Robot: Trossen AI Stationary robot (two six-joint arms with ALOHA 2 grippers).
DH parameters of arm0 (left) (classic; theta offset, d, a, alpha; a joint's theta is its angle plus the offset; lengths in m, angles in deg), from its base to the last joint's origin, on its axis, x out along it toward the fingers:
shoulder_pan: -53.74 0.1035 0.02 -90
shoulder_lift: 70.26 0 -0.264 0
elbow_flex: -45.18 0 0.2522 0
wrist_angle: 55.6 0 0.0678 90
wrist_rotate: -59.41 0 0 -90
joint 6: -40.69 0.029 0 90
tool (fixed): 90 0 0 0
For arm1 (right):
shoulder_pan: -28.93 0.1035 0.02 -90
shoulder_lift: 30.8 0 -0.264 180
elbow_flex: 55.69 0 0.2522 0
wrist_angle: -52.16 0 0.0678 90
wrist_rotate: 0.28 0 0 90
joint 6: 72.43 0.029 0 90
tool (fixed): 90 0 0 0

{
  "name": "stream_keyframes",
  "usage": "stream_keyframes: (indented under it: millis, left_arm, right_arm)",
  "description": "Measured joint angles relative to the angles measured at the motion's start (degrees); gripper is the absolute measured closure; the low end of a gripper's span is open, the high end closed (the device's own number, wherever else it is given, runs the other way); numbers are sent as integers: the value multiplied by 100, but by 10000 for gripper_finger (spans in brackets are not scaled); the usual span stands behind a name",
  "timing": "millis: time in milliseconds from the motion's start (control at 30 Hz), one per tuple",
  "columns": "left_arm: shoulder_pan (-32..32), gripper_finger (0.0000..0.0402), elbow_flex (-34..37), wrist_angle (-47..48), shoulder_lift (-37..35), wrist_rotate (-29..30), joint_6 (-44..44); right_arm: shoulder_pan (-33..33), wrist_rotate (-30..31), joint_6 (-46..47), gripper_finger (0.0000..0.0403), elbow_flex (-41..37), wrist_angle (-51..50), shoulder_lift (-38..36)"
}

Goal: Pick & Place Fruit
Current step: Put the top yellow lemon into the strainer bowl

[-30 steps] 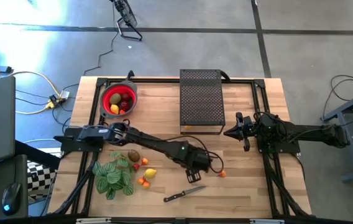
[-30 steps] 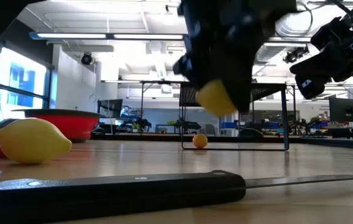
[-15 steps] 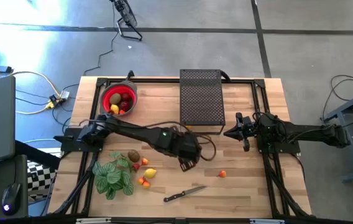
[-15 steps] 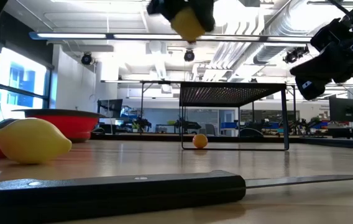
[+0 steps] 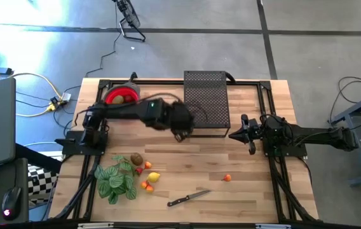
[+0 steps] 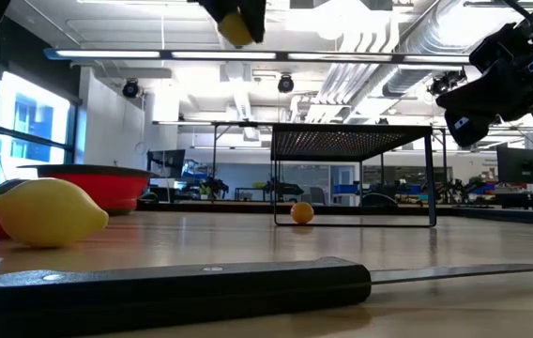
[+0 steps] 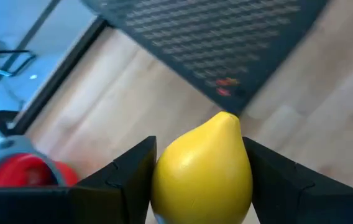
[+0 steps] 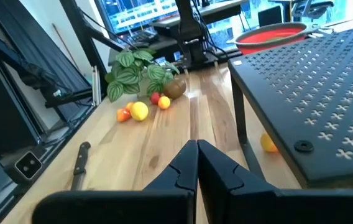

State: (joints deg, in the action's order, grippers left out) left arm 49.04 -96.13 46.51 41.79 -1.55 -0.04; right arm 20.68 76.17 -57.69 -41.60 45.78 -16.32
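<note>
The left tool (image 7: pixel 198 180) is clenched on a yellow lemon (image 7: pixel 202 171), which sits squeezed between its two dark fingers (image 7: pixel 130 177), its pointed tip poking out beyond them. In the high view this tool (image 5: pixel 179 124) hangs above the bench (image 5: pixel 244 197), near the front left corner of the black perforated stand (image 5: pixel 204 102) and to the right of the red bowl (image 5: pixel 121 97); the low view shows the lemon (image 6: pixel 236 26) high off the wood, near the top of the picture. The red bowl already holds some fruit, seen only in part under the arm. More fruit lies on the bench beside the green leafy plant (image 5: pixel 117 180): a brown kiwi (image 5: pixel 136 159), a second lemon (image 5: pixel 154 177) and a few small red and orange pieces close by them. A tiny orange fruit (image 5: pixel 228 178) lies alone to the right, well apart from that group, and another small orange one (image 8: pixel 268 143) rests under the stand. A black-handled knife (image 5: pixel 187 199) lies near the front edge. The right tool (image 5: pixel 234 135) waits at the right side of the bench just beside the stand, its fingers (image 8: pixel 183 171) pressed together with nothing between them.
</note>
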Motion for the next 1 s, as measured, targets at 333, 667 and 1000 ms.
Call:
stream_keyframes:
  millis: [333,667,1000]
  left_arm:
    - [1325,194,387,165,-28,-298,1051]
    - [3001,194,751,163,-35,-959,2424]
    - [4417,201,1853,4,-220,-1831,3471]
  right_arm:
    - [0,-7,15,401,0,18,11]
    - [0,172,18,401,-1,59,11]
    - [0,908,48,401,1,59,11]
